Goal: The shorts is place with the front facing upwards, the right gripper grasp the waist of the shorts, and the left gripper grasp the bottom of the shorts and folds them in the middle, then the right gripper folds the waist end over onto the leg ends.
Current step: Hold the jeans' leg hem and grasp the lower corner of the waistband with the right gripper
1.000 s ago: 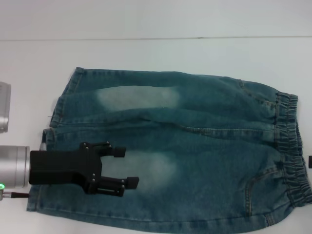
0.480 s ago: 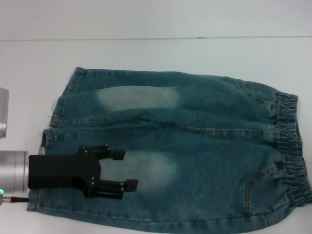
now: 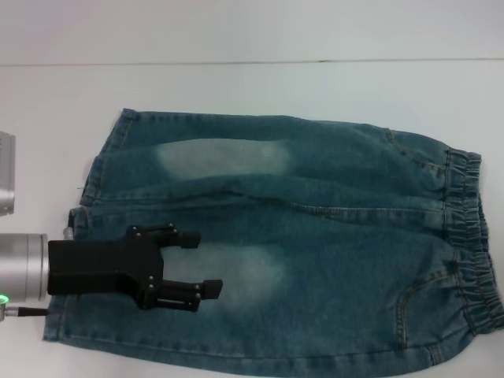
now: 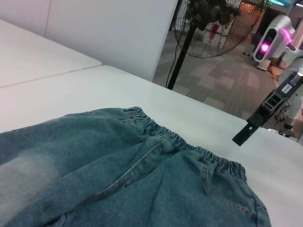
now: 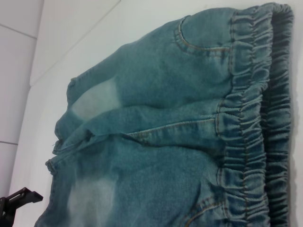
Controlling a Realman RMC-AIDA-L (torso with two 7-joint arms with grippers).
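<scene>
The blue denim shorts (image 3: 315, 236) lie flat on the white table (image 3: 252, 94), front up. Their gathered waist (image 3: 474, 236) is at the right and the two leg hems (image 3: 87, 197) at the left. My left gripper (image 3: 203, 264) hovers over the near leg's pale patch just inside the hems, open, with nothing between its fingers. The right gripper is out of the head view. In the left wrist view part of it (image 4: 255, 124) shows beyond the waist (image 4: 189, 144), off the cloth. The right wrist view looks down on the waist (image 5: 251, 118), with a left finger (image 5: 16, 201) at its corner.
A table seam (image 3: 252, 61) runs across the back. Bare white tabletop lies beyond the shorts and to their left. The near hem side of the shorts reaches close to the table's front edge. A standing fan (image 4: 213, 19) and a white machine (image 4: 274, 38) stand on the floor past the table.
My left gripper dipped slightly toward the near edge, then moved back a little farther over the leg, staying open. The shorts have not moved.
</scene>
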